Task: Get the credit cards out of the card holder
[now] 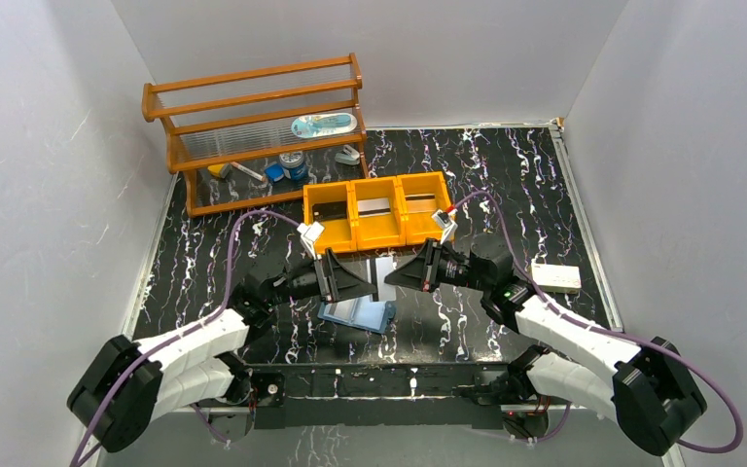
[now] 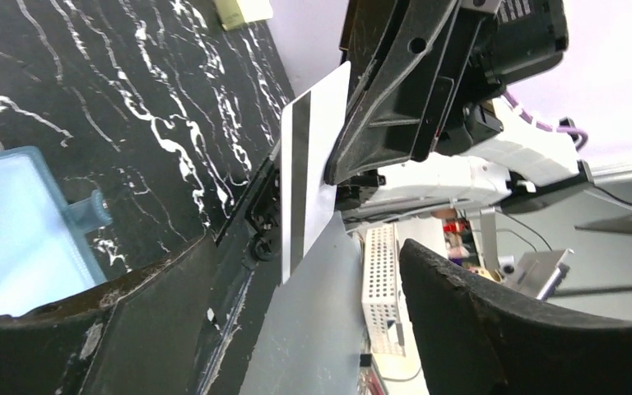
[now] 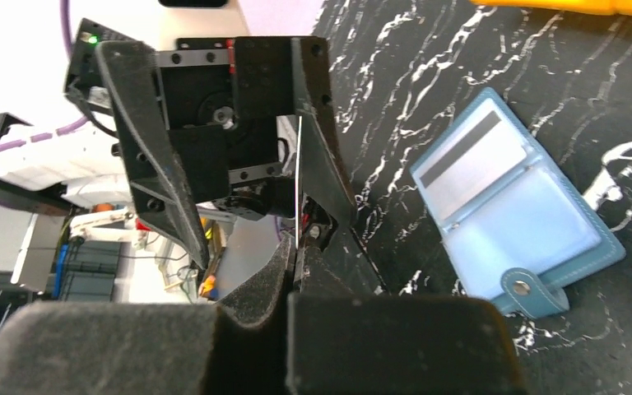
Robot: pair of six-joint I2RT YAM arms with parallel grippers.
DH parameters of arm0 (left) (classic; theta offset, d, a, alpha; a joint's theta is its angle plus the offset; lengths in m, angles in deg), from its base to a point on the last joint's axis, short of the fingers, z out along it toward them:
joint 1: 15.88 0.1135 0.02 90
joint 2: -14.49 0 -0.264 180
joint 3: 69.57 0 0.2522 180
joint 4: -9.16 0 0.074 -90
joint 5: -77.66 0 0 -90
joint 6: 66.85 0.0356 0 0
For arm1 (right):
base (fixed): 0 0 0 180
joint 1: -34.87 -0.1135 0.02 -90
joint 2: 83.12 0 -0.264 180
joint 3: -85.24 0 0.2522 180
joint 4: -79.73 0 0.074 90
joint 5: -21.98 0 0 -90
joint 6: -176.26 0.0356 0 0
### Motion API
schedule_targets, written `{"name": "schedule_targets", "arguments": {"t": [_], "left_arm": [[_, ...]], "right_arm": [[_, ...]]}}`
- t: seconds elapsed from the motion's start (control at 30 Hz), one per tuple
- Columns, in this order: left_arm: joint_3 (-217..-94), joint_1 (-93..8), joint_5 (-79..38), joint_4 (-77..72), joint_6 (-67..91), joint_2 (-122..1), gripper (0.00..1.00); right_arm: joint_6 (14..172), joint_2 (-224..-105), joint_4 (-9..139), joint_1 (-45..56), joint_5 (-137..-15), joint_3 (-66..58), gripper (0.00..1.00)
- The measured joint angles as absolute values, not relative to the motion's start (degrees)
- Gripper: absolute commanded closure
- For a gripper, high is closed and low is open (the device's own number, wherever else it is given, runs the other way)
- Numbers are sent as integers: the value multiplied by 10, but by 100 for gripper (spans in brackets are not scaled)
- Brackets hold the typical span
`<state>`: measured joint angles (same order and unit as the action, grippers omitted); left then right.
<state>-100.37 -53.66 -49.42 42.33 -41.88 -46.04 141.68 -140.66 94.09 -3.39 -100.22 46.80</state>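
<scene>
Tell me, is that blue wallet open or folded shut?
Open. The card holder lies spread flat, both inner pocket pages facing up, its snap tab loose at the side; a striped card sits in one pocket.

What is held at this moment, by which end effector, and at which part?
The right end effector pinches the silver-grey credit card by one edge; the left end effector is open and grips nothing.
</scene>
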Motion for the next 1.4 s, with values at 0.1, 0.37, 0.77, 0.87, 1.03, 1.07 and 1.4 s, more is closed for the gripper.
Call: {"name": "schedule_targets", "arguments": {"t": [0.1, 0.37, 0.77, 0.87, 1.03, 1.07, 1.4], "left_arm": [[-1017, -537, -464, 331, -372, -419, 12], [-1139, -537, -316, 37, -181, -329, 2], [-1248, -536, -22, -225, 7, -316, 2], [-1225, -536, 9, -227, 26, -310, 2], [-1212, -536, 20, -240, 35, -318, 2], [-1212, -535, 19, -240, 36, -319, 2], [-1216, -380, -104, -230, 15, -349, 2]], "right_arm": [[1401, -1395, 902, -34, -978, 467, 100], [1367, -1350, 819, -34, -893, 461, 100], [1296, -1372, 732, -34, -786, 402, 100], [1274, -1399, 715, -34, -773, 373, 100], [1211, -1453, 662, -34, -745, 308, 100], [1193, -1466, 650, -34, -737, 289, 100], [1024, -1565, 617, -34, -702, 152, 100]]}}
